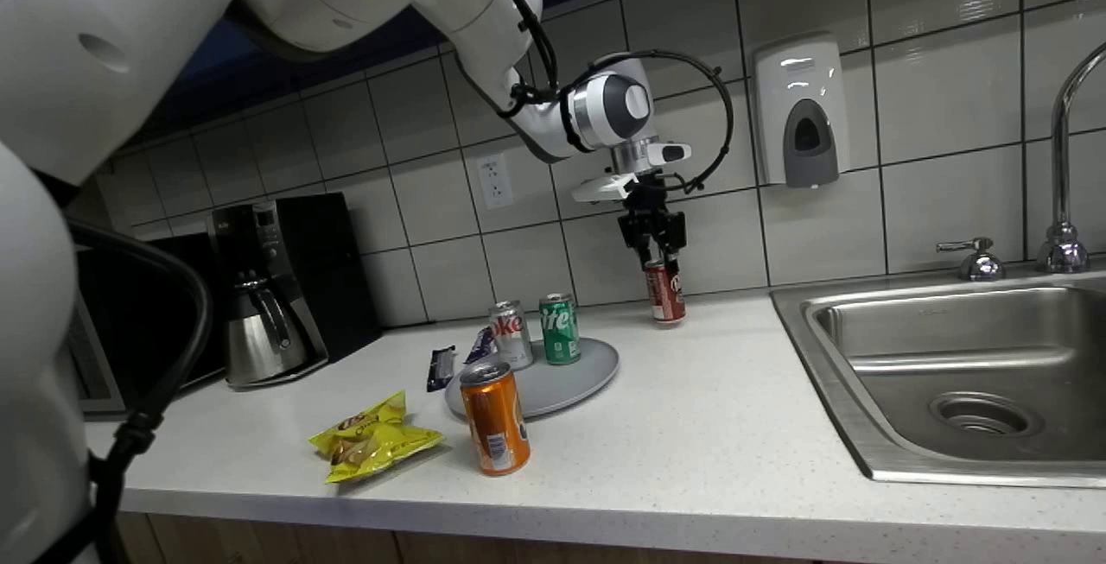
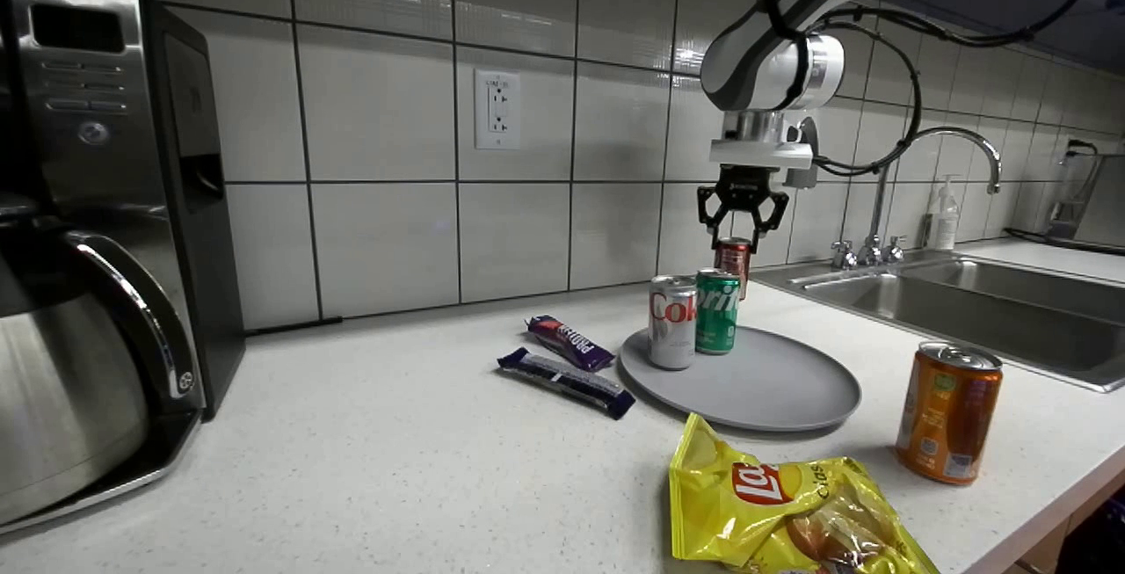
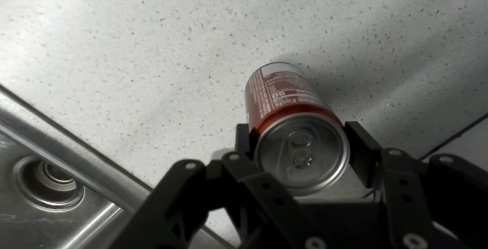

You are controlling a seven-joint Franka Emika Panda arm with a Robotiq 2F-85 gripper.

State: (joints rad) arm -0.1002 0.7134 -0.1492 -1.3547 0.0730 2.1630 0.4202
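The gripper [image 3: 299, 142] is clamped on the red can [image 1: 664, 298], its black fingers [image 3: 364, 155] against either side near the top, and that can stands upright on the counter [image 1: 674, 426], off the grey plate [image 2: 773, 389] and beyond it in both exterior views. On the plate, a silver Coke can [image 2: 671, 328] and a green Sprite can [image 2: 718, 315] stand upright, while two wrapped bars [image 2: 567, 383] lie just beside its edge. In an exterior view, an orange can [image 1: 495, 417] stands upright in front of the plate, a yellow Lay's bag [image 1: 371, 443] lies near the plate, and the steel sink [image 1: 835, 391] sits apart from it.
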